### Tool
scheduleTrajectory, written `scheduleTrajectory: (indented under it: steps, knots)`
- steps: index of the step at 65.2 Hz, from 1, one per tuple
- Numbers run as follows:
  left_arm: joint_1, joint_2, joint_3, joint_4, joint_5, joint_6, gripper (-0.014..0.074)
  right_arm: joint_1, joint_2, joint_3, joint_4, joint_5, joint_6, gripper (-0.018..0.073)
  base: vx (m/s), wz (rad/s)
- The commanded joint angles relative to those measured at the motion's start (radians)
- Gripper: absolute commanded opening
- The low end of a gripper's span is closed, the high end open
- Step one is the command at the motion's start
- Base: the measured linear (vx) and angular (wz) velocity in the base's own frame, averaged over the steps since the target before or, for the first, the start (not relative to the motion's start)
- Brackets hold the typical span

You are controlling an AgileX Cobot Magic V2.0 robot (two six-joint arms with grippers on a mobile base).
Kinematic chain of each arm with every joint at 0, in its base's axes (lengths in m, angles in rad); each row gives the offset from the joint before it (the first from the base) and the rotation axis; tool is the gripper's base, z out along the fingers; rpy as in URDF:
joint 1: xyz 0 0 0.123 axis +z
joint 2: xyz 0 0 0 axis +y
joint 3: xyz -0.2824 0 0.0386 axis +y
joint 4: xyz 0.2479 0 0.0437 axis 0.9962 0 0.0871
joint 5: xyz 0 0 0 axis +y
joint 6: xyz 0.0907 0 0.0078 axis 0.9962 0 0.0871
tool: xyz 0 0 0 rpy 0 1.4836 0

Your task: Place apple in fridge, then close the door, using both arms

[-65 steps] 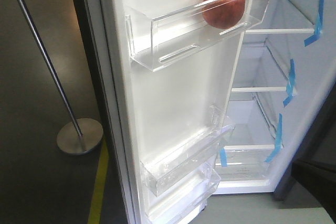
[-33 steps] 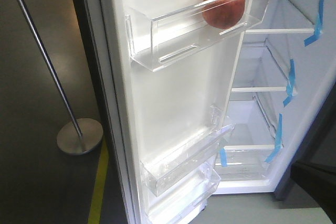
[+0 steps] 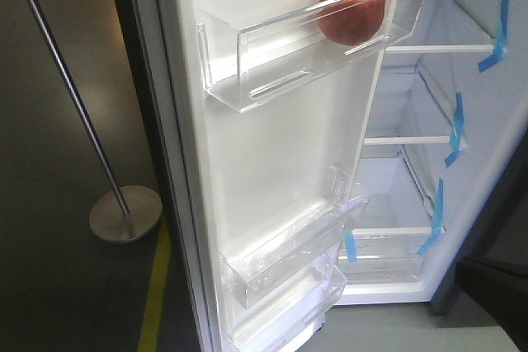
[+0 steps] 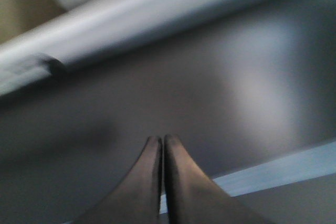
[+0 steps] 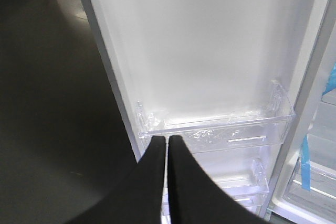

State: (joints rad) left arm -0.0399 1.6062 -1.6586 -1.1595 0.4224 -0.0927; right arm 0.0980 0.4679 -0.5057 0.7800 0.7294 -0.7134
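The red and yellow apple (image 3: 352,11) sits in the top clear bin (image 3: 289,55) of the open door (image 3: 272,154), whose white inner face is turned toward me. To the right, the fridge (image 3: 429,49) stands open, showing white shelves and blue tape strips. In the right wrist view, my right gripper (image 5: 167,138) is shut and empty, in front of the door's (image 5: 210,51) middle bin (image 5: 220,129) and short of touching it. My left gripper (image 4: 161,139) is also shut and empty, against a blurred dark grey surface. The front view shows only my right gripper clearly.
A shiny steel pole (image 3: 70,96) with a round base (image 3: 125,213) stands left of the door on the dark floor. A yellow floor line (image 3: 155,294) runs beside the door's foot. My dark right gripper fills the lower right corner.
A small dark shape has come into the top left corner of the front view. The apple, door and fridge have not moved.
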Motion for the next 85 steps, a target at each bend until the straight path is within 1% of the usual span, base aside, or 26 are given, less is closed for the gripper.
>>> scheduleTrajectory:
  steps: [1,4,8,12,14,23,33,41,49,55,63,70,80,85]
  knots:
    - [-0.004,-0.039,-0.036,-0.272,0.033,0.293,0.0035,-0.006,0.003,-0.025,0.028,-0.044,-0.012,-0.0004,0.0,0.0]
    - [-0.004,-0.037,-0.036,-0.372,0.061,0.419,0.0054,-0.006,0.003,-0.025,0.028,-0.044,-0.012,-0.0004,0.0,0.0]
    - [-0.004,-0.032,-0.036,-0.486,0.099,0.519,0.009,-0.006,0.003,-0.025,0.028,-0.043,-0.012,-0.0004,0.0,0.0]
    - [-0.004,-0.024,-0.038,-0.584,0.143,0.581,0.0131,-0.006,0.003,-0.025,0.028,-0.042,-0.012,-0.0004,0.0,0.0]
    - [-0.004,-0.018,-0.038,-0.605,0.153,0.596,0.015,-0.006,0.003,-0.025,0.029,-0.042,-0.012,-0.0004,0.0,0.0]
    - [-0.004,0.002,-0.041,-0.601,0.21,0.6,0.0256,-0.006,0.003,-0.025,0.037,-0.036,-0.012,-0.0004,0.0,0.0]
    - [-0.004,0.012,-0.041,-0.601,0.302,0.6,0.0328,-0.006,0.003,-0.025,0.05,-0.036,-0.012,-0.0004,0.0,0.0]
    - [-0.004,0.01,-0.042,-0.604,0.365,0.601,0.0332,-0.006,0.003,-0.025,0.05,-0.036,-0.012,-0.0004,0.0,0.0]
    - [-0.005,0.01,-0.042,-0.604,0.456,0.601,0.0332,-0.006,0.003,-0.025,0.052,-0.036,-0.012,-0.0004,0.0,0.0]
    - [-0.02,0.009,-0.042,-0.602,0.53,0.604,0.0332,-0.006,0.003,-0.025,0.055,-0.038,-0.012,-0.0003,0.0,0.0]
    - [-0.063,0.008,-0.042,-0.602,0.64,0.616,0.0332,-0.006,0.003,-0.025,0.079,-0.041,-0.012,-0.0003,0.0,0.0]
    - [-0.125,0.008,-0.042,-0.601,0.716,0.641,0.0332,-0.006,0.003,-0.025,0.105,-0.054,-0.012,-0.0003,0.0,0.0]
    - [-0.219,0.008,-0.042,-0.588,0.75,0.681,0.033,-0.006,0.003,-0.025,0.153,-0.08,-0.012,-0.0003,0.0,0.0]
    - [-0.256,0.008,-0.042,-0.544,0.752,0.693,0.033,-0.006,0.003,-0.025,0.166,-0.091,-0.012,-0.0003,0.0,0.0]
